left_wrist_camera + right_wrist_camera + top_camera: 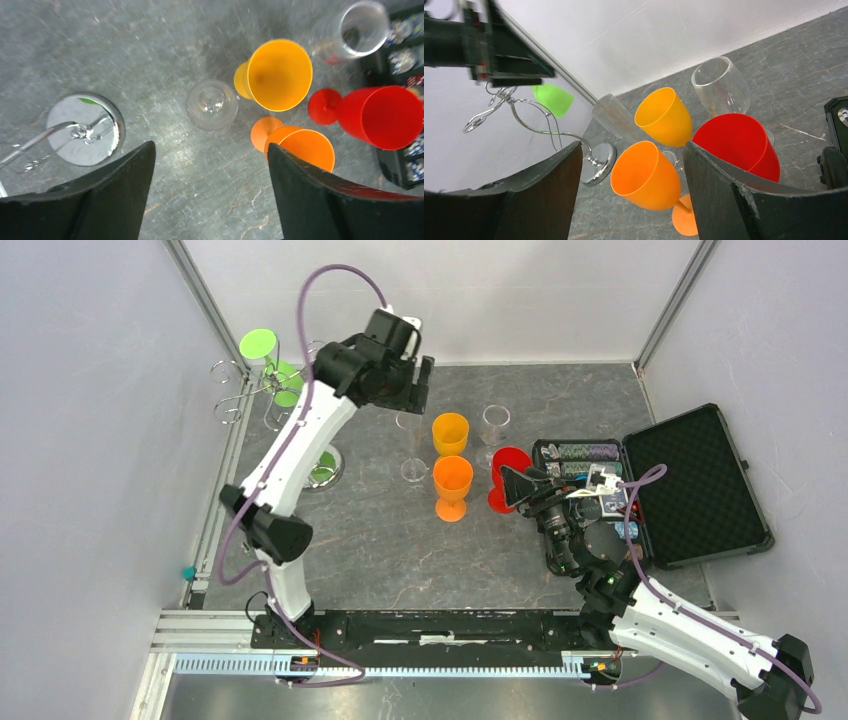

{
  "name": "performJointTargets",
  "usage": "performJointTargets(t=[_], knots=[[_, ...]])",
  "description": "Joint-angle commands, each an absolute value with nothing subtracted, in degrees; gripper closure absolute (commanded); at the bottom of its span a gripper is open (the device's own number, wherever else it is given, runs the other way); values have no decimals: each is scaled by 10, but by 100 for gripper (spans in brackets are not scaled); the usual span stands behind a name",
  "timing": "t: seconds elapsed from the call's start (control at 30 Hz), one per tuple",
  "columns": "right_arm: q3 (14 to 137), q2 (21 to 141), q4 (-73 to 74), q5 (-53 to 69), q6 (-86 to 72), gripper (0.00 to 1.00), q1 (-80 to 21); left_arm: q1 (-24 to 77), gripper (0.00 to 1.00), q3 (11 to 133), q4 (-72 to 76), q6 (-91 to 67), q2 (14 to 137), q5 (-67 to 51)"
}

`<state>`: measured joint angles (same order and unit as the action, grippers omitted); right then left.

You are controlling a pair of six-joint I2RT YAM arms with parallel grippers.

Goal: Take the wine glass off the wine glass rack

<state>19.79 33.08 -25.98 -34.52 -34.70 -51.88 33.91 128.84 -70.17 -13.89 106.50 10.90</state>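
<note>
The silver wire wine glass rack [262, 390] stands at the back left on its round shiny base [85, 129], with two green wine glasses [258, 345] hanging on its hooks. A clear wine glass [212, 105] stands upright on the table right of the rack. My left gripper [412, 400] hovers above it, open and empty, and its jaws [210, 147] are well apart. My right gripper [508, 487] is open near the table's middle and faces an orange wine glass [651, 175] without touching it.
A yellow glass [450, 433], the orange glass [452, 480], a red glass [508, 472] and a clear wine glass stand clustered mid-table. An open black case [700, 485] with poker chips lies at the right. Walls close in on the left and at the back.
</note>
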Motion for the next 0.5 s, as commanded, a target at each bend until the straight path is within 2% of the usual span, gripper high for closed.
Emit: performJointTargets(t=[0.0,0.17,0.3,0.47], knots=[[202,331,-266,-343,-352,22,-521,312,2,1250,-623,-105,945,140],[200,331,-265,-346,-350,22,-521,274,0,1132,-508,-96,811,190],[199,330,-264,-348,-350,22,-521,152,0,1062,-456,-154,737,130],[199,330,-260,-348,-348,22,-522,12,0,1050,-457,-211,729,48]])
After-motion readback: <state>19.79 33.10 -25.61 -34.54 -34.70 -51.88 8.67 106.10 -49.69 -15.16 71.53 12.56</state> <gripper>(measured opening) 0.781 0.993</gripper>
